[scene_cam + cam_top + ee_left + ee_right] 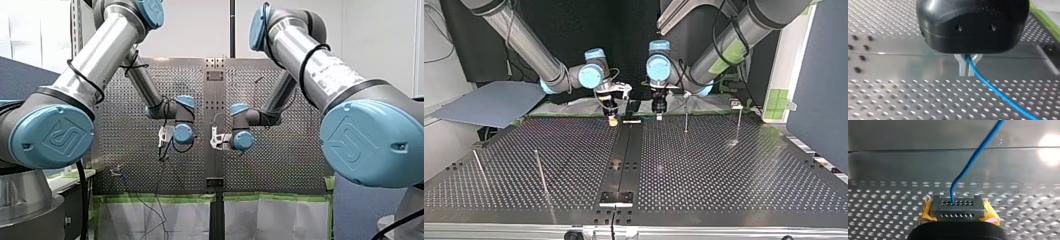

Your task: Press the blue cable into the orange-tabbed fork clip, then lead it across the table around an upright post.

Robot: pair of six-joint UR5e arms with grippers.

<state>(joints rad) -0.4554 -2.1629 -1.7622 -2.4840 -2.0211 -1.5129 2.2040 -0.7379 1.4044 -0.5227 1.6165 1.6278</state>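
**Perforated bench point(724, 170): blue cable point(998, 93) held by my left gripper point(966, 74), grey perforated block by my right gripper point(957, 203).**
My left fingers clamp the cable and my right ones the block over the central strip point(626, 150); the fork clip is not discernible, so pressing-in seems pending and calls for carrying the cable there.

- My left arm point(100, 55) and my right arm point(320, 65) reach to the middle, wrists side by side, apart
- My left gripper point(967, 67) points down, metal fingers closed on the blue cable point(998, 93)
- My right gripper point(957, 206), yellow-padded, pinches a grey perforated block with the same cable in it

Lamp glare, perhaps, on table point(1050, 157)
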